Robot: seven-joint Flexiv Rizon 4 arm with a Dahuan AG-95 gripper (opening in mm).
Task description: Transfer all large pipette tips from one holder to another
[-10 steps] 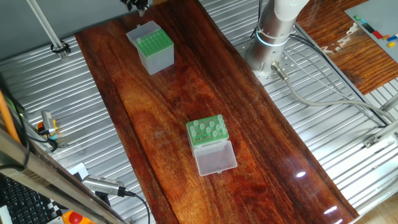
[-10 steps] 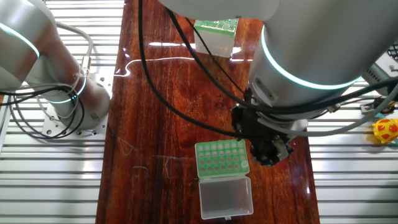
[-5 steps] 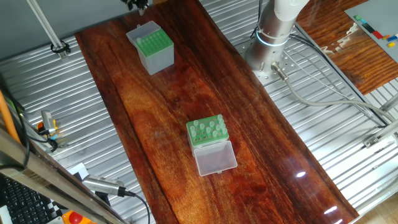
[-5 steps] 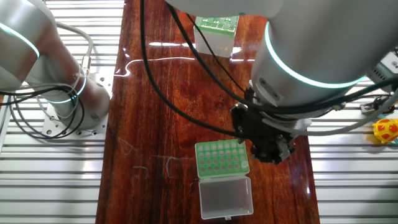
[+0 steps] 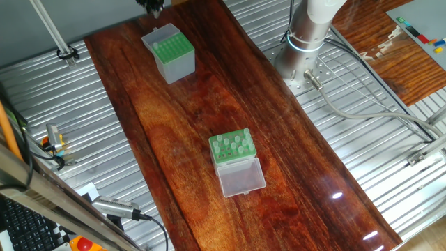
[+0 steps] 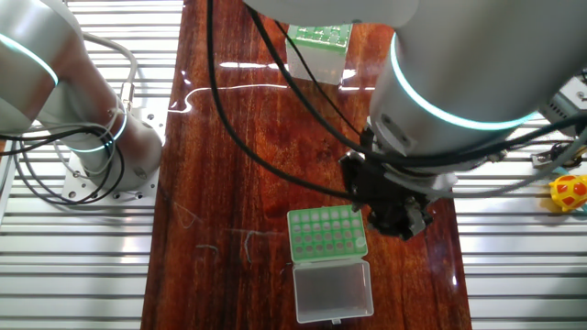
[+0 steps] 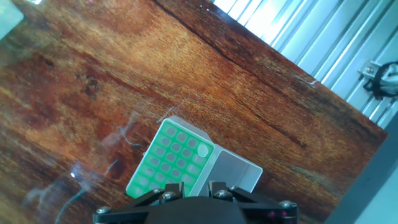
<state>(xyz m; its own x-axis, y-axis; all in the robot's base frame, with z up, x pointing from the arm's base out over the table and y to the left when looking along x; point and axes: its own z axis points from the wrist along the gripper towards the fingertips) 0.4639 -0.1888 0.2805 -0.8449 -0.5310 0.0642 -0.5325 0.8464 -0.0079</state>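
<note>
The taller translucent box (image 5: 168, 52) with a green perforated top stands at the far end of the wooden table. In the hand view it (image 7: 172, 163) lies just below me with one pale pipette tip (image 7: 203, 150) in a corner hole. My gripper (image 7: 191, 185) hangs above it, jaws apart, nothing showing between them. It (image 5: 152, 5) sits at the top edge of one fixed view, and as a dark block (image 6: 396, 220) beside the box (image 6: 327, 234) in the other. The low green rack (image 5: 217, 159) holds several upright tips (image 5: 233, 144), clear lid (image 5: 241, 177) open.
The arm's base (image 5: 303, 49) stands on the ribbed metal bench to the right of the table, with cables (image 5: 362, 111) trailing from it. A second wooden board (image 5: 390, 49) lies at the far right. A yellow object (image 6: 570, 192) sits off the table's edge.
The hand has shifted slightly above the taller box. Both holders stay where they were.
</note>
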